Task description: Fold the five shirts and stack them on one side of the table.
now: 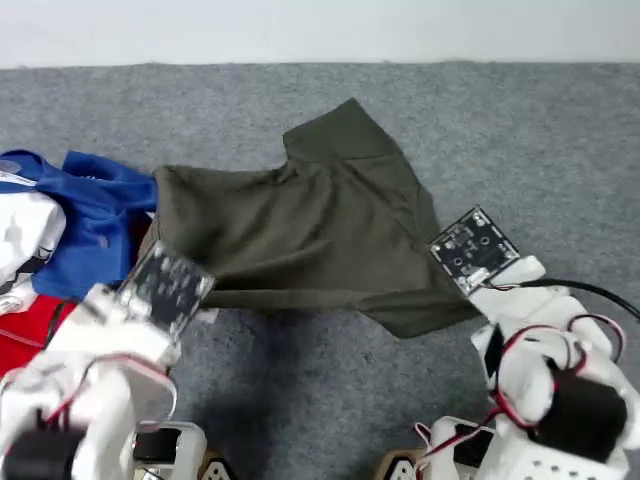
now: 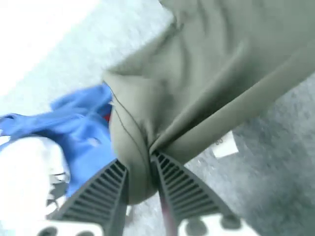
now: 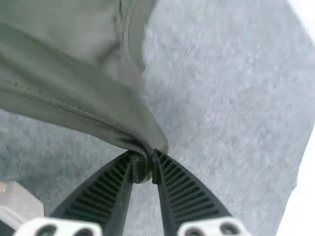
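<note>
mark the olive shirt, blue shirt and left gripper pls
olive shirt (image 1: 300,225), high view, middle of the spread body.
blue shirt (image 1: 95,220), high view, crumpled fabric beside the olive one.
left gripper (image 2: 139,167), left wrist view, between the fingertips, where olive cloth is pinched.

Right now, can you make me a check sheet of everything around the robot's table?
Surface: grey table, carpet-like.
Job's things: green shirt spread in the middle; blue shirt, white shirt and red shirt heaped at one end.
Clutter: small white tag by the green shirt.
Grippers: left gripper shut on the green shirt's edge; right gripper shut on its opposite edge.
Cables: black cable at the right arm; red wires on both arms.
Surroundings: white wall behind.
</note>
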`<action>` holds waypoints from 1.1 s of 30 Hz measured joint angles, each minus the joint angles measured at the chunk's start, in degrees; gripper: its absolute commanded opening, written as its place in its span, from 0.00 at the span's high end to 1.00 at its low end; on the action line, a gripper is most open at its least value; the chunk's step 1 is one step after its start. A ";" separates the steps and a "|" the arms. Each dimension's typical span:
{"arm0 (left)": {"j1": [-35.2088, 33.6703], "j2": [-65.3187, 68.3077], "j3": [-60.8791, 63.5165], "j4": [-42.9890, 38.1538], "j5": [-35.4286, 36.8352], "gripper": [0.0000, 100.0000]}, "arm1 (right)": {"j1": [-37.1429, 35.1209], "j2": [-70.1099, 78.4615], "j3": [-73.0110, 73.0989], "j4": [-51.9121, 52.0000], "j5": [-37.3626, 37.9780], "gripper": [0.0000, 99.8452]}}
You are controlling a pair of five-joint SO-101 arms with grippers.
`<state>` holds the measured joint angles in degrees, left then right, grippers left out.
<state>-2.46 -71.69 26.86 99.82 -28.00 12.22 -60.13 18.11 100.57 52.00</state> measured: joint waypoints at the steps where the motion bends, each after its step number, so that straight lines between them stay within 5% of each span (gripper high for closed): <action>1: 0.00 -1.41 0.00 0.00 0.00 0.99 | -1.41 -0.26 -0.70 0.00 -0.88 0.99; 13: -0.09 -0.44 3.78 -2.73 -0.09 0.99 | -5.98 4.75 0.79 -0.97 -3.78 0.99; 33: -3.25 51.69 -1.05 -33.76 4.92 0.99 | -12.75 50.02 -5.01 -39.91 -9.14 0.99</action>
<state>-5.71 -20.00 25.80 66.07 -23.08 -0.53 -10.11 13.10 60.66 42.86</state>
